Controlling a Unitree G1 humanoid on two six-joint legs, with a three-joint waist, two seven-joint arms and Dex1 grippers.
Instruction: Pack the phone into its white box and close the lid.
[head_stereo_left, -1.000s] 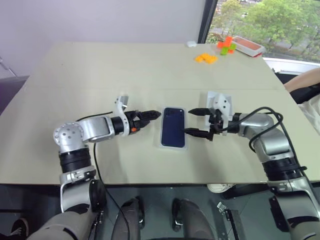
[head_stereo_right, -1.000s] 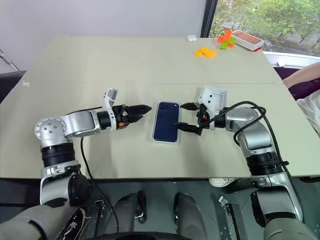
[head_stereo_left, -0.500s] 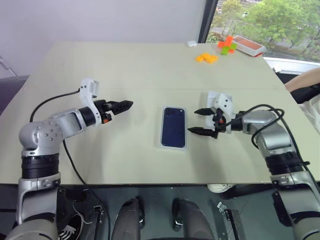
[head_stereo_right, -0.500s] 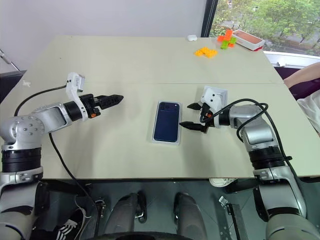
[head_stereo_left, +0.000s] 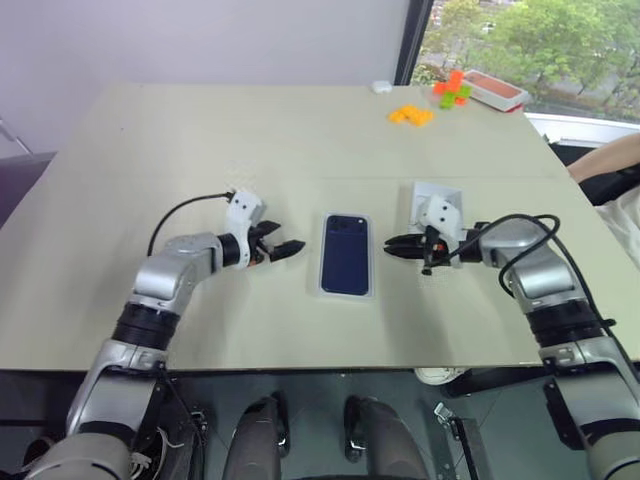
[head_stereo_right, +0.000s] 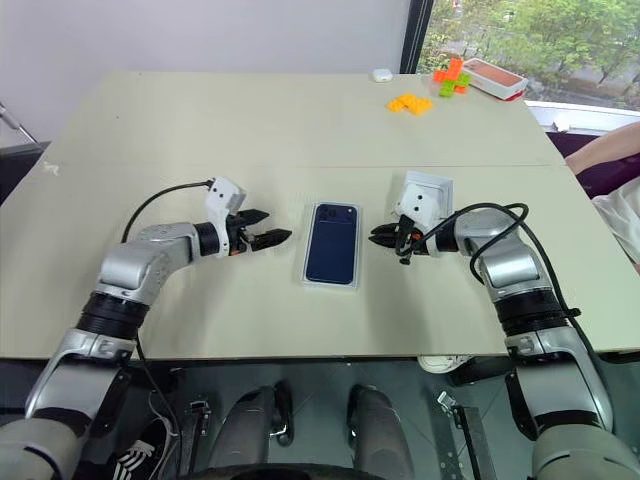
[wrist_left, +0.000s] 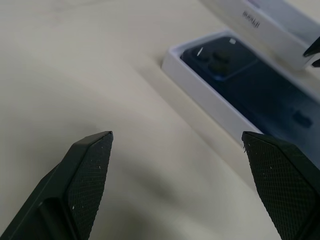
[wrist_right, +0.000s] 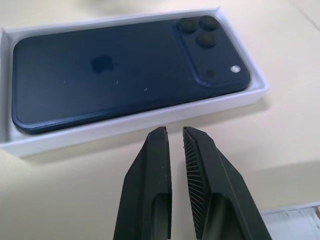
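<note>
The phone (head_stereo_left: 346, 265) lies face down in the white box (head_stereo_left: 327, 289), right in the middle of the frame on the beige table (head_stereo_left: 250, 150), camera cluster toward the far end. On the left side of the frame the left gripper (head_stereo_left: 284, 247) sits low over the table just beside the box, its black fingers (wrist_left: 85, 175) spread wide with nothing between them, tips pointing toward the box's long edge. Over on the right side, the right gripper (head_stereo_left: 392, 243) points back at the box from the opposite edge, and its two fingers (wrist_right: 155, 175) are pinched nearly together with just a thin slit between them, holding nothing, tips close to the box wall but apart from it. Behind that gripper, right of centre, a hollow white piece (head_stereo_left: 436, 193) with raised walls rests on the table; it may be the lid, though I cannot tell for sure. Up in the upper right of the frame there are orange blocks (head_stereo_left: 411, 116), some orange and green blocks (head_stereo_left: 452, 90) and a shallow red-and-white tray (head_stereo_left: 496, 91) near the window.
</note>
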